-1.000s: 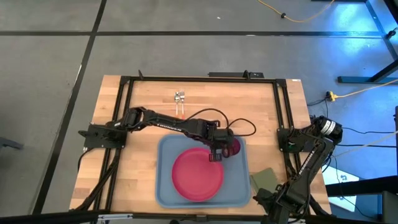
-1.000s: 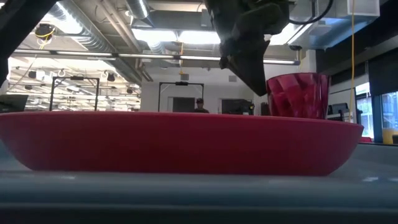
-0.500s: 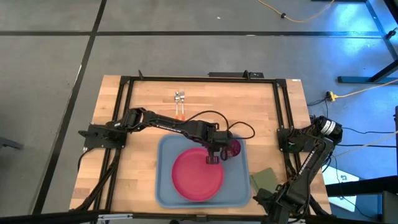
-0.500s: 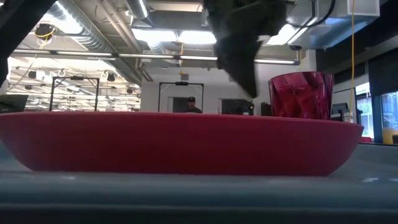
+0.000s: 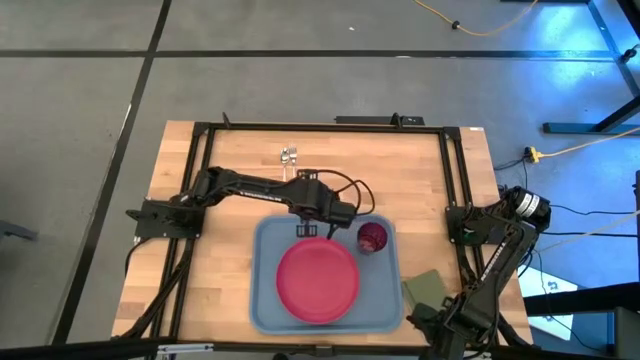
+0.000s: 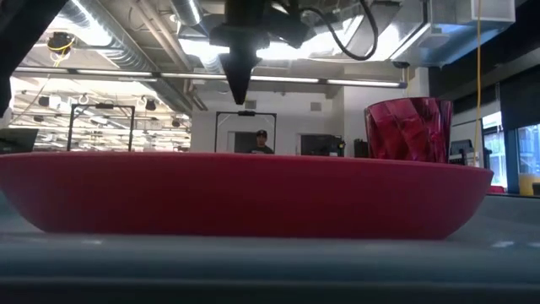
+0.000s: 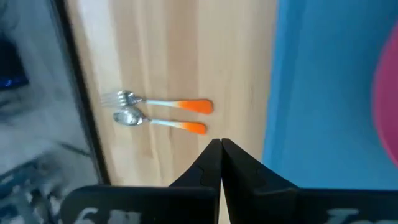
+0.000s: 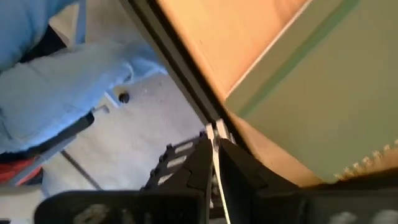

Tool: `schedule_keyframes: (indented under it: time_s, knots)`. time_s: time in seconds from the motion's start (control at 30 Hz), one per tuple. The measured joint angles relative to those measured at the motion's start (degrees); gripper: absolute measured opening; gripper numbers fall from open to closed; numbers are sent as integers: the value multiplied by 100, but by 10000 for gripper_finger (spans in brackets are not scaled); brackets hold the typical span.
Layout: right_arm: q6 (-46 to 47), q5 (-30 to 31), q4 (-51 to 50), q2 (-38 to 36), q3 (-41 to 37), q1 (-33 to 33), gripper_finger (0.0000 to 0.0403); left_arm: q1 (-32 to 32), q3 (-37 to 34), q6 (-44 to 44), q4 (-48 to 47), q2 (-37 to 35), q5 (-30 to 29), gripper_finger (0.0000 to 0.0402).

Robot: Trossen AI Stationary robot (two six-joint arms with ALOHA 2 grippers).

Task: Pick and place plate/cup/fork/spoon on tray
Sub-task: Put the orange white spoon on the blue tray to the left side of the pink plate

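The pink-red plate [image 5: 318,280] lies flat in the middle of the light blue tray [image 5: 268,305]. The dark red cup [image 5: 371,238] stands upright on the tray's floor at its far right corner, and also shows in the low view [image 6: 405,128]. The fork [image 7: 155,102] and the spoon [image 7: 158,123] lie side by side on the wood beyond the tray's far edge, handles toward the tray. My left gripper [image 7: 221,146] is shut and empty above the tray's far rim [image 5: 305,230], left of the cup. My right gripper [image 8: 214,146] is shut and parked at the table's right near corner.
An olive-green pad [image 5: 425,288] lies right of the tray by my right arm. A black frame [image 5: 320,127] runs round the table's edges. Bare wood lies left of and beyond the tray.
My left gripper has drawn away from the cup, going toward the table's left and far edges and rising a little. It is now over the tray's far rim. The cup stays upright on the tray.
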Motion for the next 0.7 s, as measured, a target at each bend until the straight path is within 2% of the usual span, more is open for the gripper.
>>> schedule_keyframes:
  time_s: [0.1,0.3,0.57,0.7]
  knots:
    - [-3,324,-30,0,0,-13,33,-15,-148,258,-44,-160,-61,0]
    - [-273,1511,-534,0,0,-202,33,156,-1219,324,-46,-944,-223,0]
    - [-2209,3502,-1338,-10,2,-1029,33,630,-3069,-279,485,-2409,-455,0]
    - [-3225,4570,-1628,-62,297,-1622,33,891,-3854,-321,1302,-3091,-501,0]
